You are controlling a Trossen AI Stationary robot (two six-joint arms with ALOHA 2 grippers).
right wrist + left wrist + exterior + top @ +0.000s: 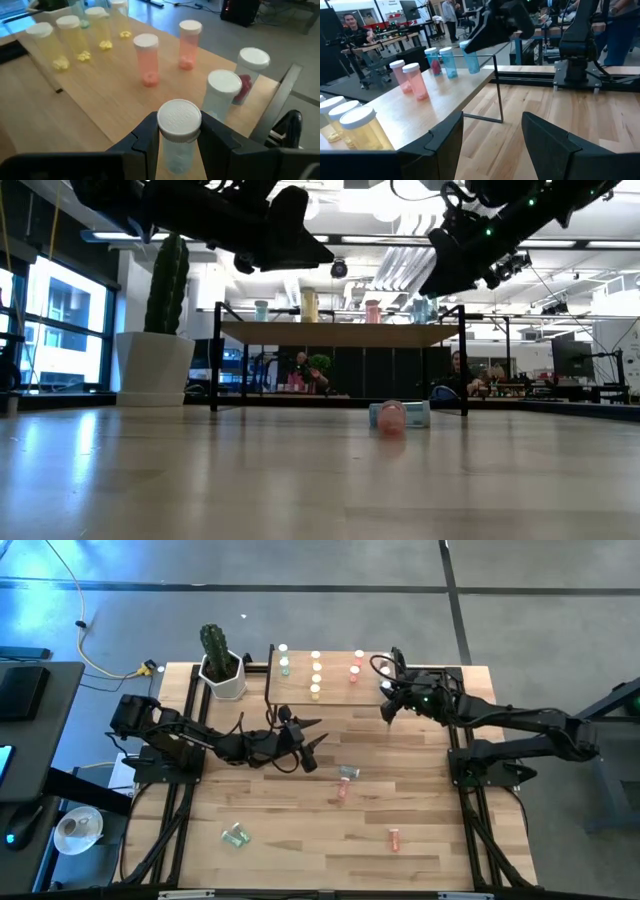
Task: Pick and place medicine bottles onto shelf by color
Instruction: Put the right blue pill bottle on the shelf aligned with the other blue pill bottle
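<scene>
Risk first: my right hand (177, 145) grips a pale blue bottle (178, 131) over the shelf (340, 690), about one o'clock on the surface (300, 840); lowering off-line could topple neighbouring blue bottles (222, 95). Left hand (305, 740) idles open, empty, near centre.

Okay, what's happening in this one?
The right gripper holds a pale blue bottle upright at the shelf's right end, beside two other blue ones. Yellow and pink bottles already stand in rows. The left gripper hovers open in front of the shelf, while five bottles lie on the table.
</scene>
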